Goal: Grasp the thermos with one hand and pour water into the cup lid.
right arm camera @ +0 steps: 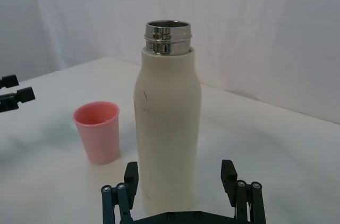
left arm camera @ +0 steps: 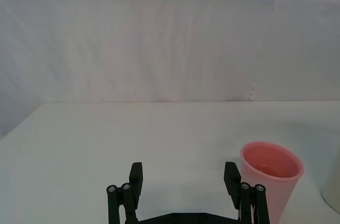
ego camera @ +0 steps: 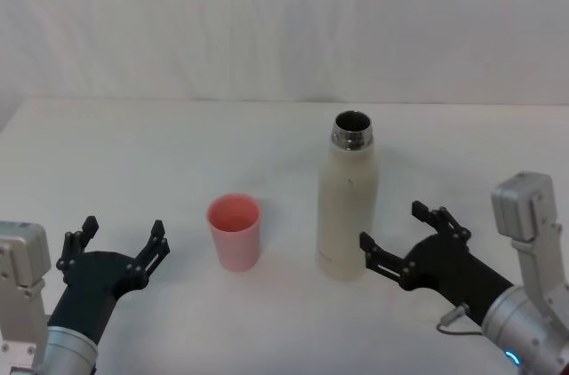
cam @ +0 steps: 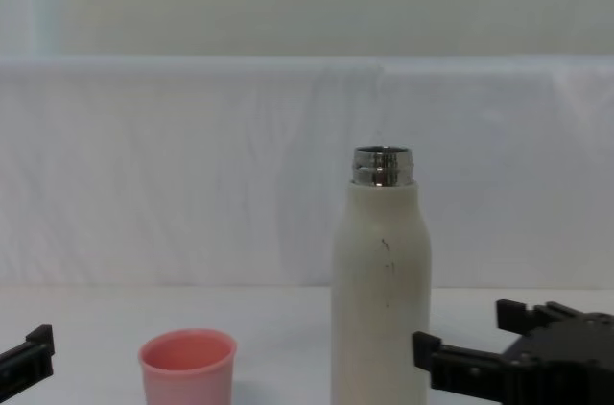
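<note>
On the white table (ego camera: 133,153) one tall cream-white matte thermos (ego camera: 348,206) with an open steel neck stands upright, and the right gripper (ego camera: 404,235), fingers spread wide, sits just beside its lower body, so closing squarely around the body well above the base should make for a steadier tilt. One small salmon-pink plastic cup lid (ego camera: 235,231) stands near the thermos on its left, possibly already holding a little liquid. There are two grippers, the left gripper (ego camera: 123,244) parked open, apart from the cup lid.

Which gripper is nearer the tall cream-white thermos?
Right. The right gripper is open just beside the tall cream-white thermos, not touching it. The left gripper is open too, beyond the salmon-pink cup lid.
</note>
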Controlling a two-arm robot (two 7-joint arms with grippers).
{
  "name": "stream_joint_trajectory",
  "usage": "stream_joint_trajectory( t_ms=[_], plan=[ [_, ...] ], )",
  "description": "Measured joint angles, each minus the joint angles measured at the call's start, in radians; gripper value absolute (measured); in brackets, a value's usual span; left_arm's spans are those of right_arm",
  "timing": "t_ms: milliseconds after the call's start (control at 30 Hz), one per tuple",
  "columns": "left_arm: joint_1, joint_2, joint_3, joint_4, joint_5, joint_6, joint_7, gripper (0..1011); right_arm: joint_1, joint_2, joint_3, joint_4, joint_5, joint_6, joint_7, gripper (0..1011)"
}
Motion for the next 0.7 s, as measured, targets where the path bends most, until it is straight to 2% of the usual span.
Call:
stream_joint_trajectory(
  t_ms=[233,700],
  plan=[
    [0.0,0.0,0.0,0.0,0.0,0.0,0.0,1001,0.052,-0.034,-0.032,0.055,0.001,0.0,-0.017,1001],
    [0.0,0.0,0.0,0.0,0.0,0.0,0.0,1001,0.103,-0.078,-0.053,0.125,0.012,-0.007,-0.037,1001]
  ],
)
